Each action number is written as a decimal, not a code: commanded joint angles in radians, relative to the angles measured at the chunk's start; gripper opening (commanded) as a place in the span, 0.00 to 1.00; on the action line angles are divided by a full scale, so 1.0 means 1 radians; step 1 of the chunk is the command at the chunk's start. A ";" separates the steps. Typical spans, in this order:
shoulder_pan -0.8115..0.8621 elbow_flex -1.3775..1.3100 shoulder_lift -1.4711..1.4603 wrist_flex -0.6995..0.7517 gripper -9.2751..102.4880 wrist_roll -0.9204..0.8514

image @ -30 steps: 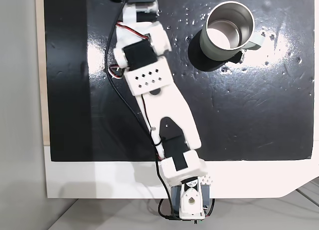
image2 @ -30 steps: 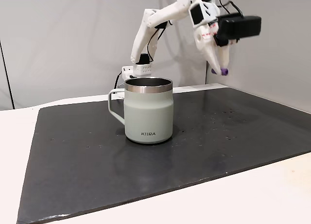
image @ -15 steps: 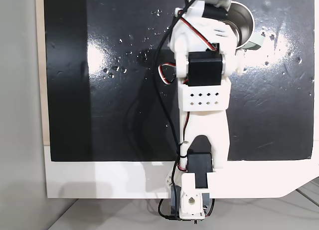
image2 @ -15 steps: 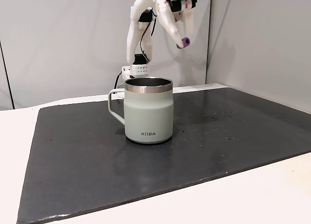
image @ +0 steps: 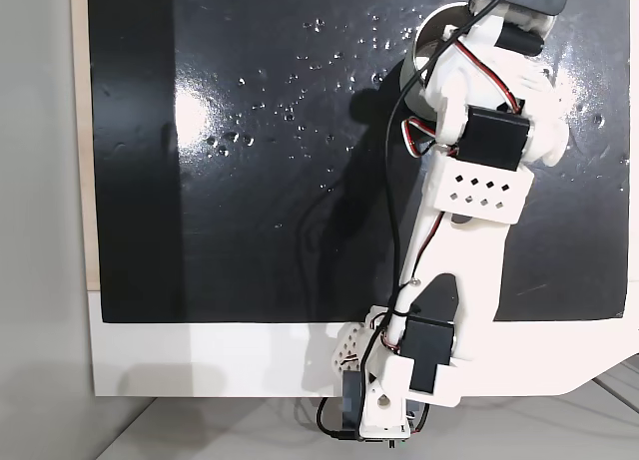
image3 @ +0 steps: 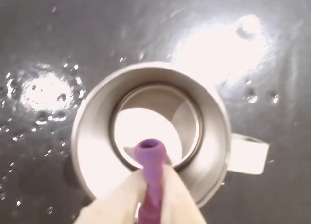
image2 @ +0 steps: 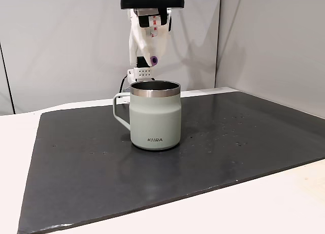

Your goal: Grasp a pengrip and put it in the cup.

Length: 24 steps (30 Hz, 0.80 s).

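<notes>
In the wrist view the gripper (image3: pixel 148 185) is clamped on the purple pengrip (image3: pixel 149 175), held directly above the open mouth of the cup (image3: pixel 92 136), which stands upright on the dark surface (image3: pixel 43 34).

One readable text I can spot is "KIIRA" in small dark letters, low on the pale grey-green wall of the stainless-steel mug (image2: pixel 155 117).

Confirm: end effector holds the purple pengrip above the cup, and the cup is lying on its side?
Not quite. The cup stands upright on the black mat, as a fixed view shows. The rest holds: the end effector grips the pengrip above the cup's mouth.
</notes>
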 commanded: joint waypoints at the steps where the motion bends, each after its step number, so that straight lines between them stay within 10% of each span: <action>1: 0.029 0.021 0.091 -0.110 0.08 -0.011; 12: 0.023 0.041 0.092 -0.160 0.10 0.009; 17: 0.023 0.051 0.094 -0.130 0.38 0.009; 24: 0.015 0.051 0.107 -0.101 0.40 0.008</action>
